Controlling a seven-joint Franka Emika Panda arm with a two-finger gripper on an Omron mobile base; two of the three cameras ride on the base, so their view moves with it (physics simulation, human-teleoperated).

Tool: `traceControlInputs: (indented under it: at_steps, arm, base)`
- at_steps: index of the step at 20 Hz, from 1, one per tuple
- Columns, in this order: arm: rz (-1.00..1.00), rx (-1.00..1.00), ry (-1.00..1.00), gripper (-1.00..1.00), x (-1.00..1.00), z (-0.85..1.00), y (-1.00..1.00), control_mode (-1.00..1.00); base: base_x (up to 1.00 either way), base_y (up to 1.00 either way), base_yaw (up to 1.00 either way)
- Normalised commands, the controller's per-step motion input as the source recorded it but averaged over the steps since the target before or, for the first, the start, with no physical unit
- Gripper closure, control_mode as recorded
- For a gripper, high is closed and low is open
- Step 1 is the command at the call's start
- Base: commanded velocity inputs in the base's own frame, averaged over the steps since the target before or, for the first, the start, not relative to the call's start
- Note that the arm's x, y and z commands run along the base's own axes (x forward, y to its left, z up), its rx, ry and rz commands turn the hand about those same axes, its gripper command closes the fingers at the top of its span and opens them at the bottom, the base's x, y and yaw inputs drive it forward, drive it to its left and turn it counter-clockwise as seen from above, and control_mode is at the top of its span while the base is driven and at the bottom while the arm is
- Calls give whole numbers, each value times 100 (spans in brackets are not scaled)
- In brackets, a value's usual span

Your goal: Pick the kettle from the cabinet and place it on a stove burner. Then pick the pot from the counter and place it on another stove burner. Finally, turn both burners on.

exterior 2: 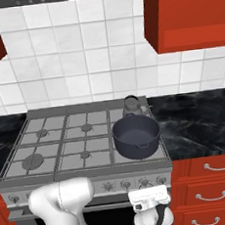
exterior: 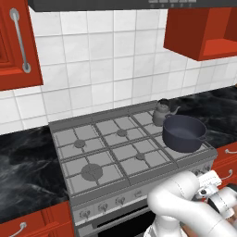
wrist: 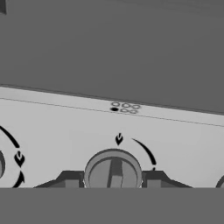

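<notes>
The small grey kettle [exterior: 162,111] [exterior 2: 131,105] stands on the stove's back right burner. Directly in front of it, the wide dark pot [exterior: 184,133] [exterior 2: 135,136] sits on the front right burner, close to the kettle. My gripper [wrist: 113,181] [exterior 2: 147,189] is low at the stove's front panel, below the pot. In the hand view a round grey knob [wrist: 113,168] sits between the two dark fingertips [wrist: 72,179], which press against its sides. The red cabinet [exterior: 203,32] with its open niche hangs at the upper right above the black counter [exterior 2: 199,120].
Four other burners of the stove [exterior: 92,139] are bare. More knobs line the front panel, one at the left edge [wrist: 2,164] of the hand view. Red drawers [exterior 2: 211,187] stand right of the oven. A red door with a bar handle [exterior: 16,41] hangs at upper left.
</notes>
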Motion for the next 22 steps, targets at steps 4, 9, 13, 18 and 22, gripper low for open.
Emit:
traceControlInputs:
  at_steps: [4, 9, 13, 18, 22]
  arm:
    - [1, -11, -1, 100, -1, 0, -3, -100]
    - [0, -24, -3, 100, -5, 0, -6, -100]
    - [0, -28, -7, 100, -9, 0, -3, -100]
    - [0, -32, -8, 100, -9, 0, -4, -100]
    - [0, -34, -10, 100, -14, 0, -8, -100]
  base:
    - [0, 0, 0]
    - [0, 0, 0]
    - [0, 0, 0]
    - [0, 0, 0]
    - [0, 0, 0]
